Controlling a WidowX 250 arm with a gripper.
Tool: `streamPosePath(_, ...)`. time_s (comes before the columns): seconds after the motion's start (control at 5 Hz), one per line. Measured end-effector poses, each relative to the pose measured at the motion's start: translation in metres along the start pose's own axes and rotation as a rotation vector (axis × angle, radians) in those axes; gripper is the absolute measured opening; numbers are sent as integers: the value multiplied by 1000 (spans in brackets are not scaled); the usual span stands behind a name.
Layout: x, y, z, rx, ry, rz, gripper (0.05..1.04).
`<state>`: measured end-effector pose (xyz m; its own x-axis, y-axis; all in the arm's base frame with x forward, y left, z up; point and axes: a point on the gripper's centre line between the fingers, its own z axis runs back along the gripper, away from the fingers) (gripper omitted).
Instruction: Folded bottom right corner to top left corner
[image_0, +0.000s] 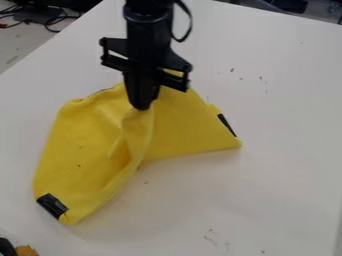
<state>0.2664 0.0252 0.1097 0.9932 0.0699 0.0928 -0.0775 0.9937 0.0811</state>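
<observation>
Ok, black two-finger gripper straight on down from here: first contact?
The yellow cloth right at the tips of the gripper, likely touching already, then the white table beneath; exact depth is unclear.

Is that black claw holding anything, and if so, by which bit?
The gripper holds the yellow cloth by a bunched-up fold near its upper middle.

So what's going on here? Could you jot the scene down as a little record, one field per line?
cloth: yellow, lying bunched and partly folded
black patches: one at the cloth's lower-left corner, one on its right edge
gripper: black, pinching the cloth near its upper middle
crease: runs down from the fingertips
surface: white tabletop with small dark marks
fold: apparently unfinished
</observation>
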Motion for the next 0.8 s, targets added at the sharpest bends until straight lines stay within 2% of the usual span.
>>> streamPosePath(0.2,14,24,-28,-64,0,-24,79)
streamPosePath(0.4,25,47,-57,-105,19,-49,79)
streamPosePath(0.6,39,56,-80,-126,60,-112,79)
streamPosePath(0.8,50,59,-89,-117,33,-160,110)
